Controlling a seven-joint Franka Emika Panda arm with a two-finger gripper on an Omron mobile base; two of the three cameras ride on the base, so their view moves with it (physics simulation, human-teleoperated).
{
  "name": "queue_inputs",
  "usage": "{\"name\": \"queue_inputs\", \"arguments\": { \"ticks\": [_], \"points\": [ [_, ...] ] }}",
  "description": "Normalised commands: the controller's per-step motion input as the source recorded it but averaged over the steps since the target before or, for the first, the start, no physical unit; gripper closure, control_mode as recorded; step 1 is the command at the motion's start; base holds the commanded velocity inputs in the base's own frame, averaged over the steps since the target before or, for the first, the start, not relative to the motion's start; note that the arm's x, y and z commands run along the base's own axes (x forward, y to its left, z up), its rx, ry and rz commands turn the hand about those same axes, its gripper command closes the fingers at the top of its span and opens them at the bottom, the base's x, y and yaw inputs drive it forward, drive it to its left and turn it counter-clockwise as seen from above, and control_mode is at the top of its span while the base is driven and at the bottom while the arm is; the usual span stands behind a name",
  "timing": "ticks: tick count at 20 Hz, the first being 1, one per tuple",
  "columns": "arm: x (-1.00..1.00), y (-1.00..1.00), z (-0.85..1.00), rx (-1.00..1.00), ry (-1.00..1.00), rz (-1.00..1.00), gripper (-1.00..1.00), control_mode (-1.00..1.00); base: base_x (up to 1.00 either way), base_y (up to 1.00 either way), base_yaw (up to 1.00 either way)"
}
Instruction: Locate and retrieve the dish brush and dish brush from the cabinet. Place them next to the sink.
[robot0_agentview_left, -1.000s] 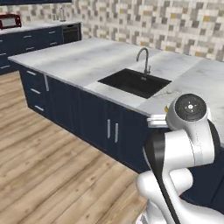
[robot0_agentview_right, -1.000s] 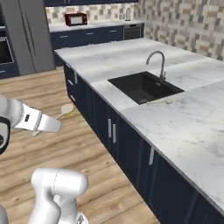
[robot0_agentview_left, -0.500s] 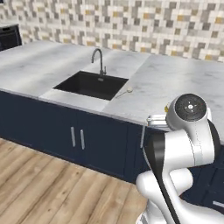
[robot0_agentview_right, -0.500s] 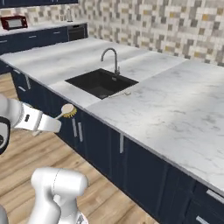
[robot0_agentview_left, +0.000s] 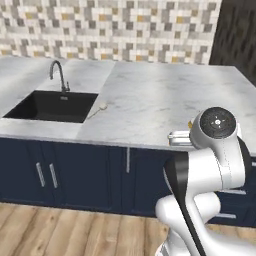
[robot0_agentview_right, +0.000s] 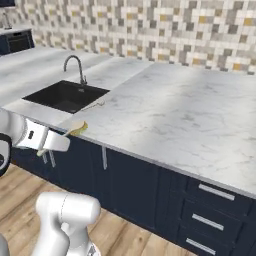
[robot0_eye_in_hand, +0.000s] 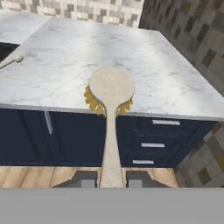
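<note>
The gripper (robot0_eye_in_hand: 111, 178) is clamped on the handle of the yellow-bristled dish brush (robot0_eye_in_hand: 111, 97), its fingertips cut off by the bottom of the hand view, and the brush head hangs in front of the marble counter (robot0_agentview_left: 165, 105). Open marble runs wide behind it. The tan wooden dish brush (robot0_agentview_left: 98, 109) lies on the counter just beside the black sink (robot0_agentview_left: 50, 106), near the arched tap (robot0_agentview_left: 58, 75), with navy drawers (robot0_agentview_right: 212, 210) below.
</note>
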Motion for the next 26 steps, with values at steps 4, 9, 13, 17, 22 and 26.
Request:
{"name": "queue_inputs", "arguments": {
  "ticks": [4,9,13,17,22,26],
  "points": [
    [0.00,0.00,0.00,0.00,0.00,0.00,1.00,1.00,0.00,0.00,-0.49],
    [0.00,0.00,0.00,0.00,0.00,0.00,1.00,1.00,0.19,0.15,-0.41],
    [0.00,0.00,0.00,0.00,0.00,0.00,1.00,1.00,0.51,0.39,-0.28],
    [0.00,0.00,0.00,0.00,0.00,0.00,1.00,1.00,0.52,0.43,-0.26],
    [0.00,0.00,0.00,0.00,0.00,0.00,1.00,1.00,0.41,0.52,-0.23],
    [0.00,0.00,0.00,0.00,0.00,0.00,1.00,1.00,0.00,0.82,-0.12]
  ]
}}
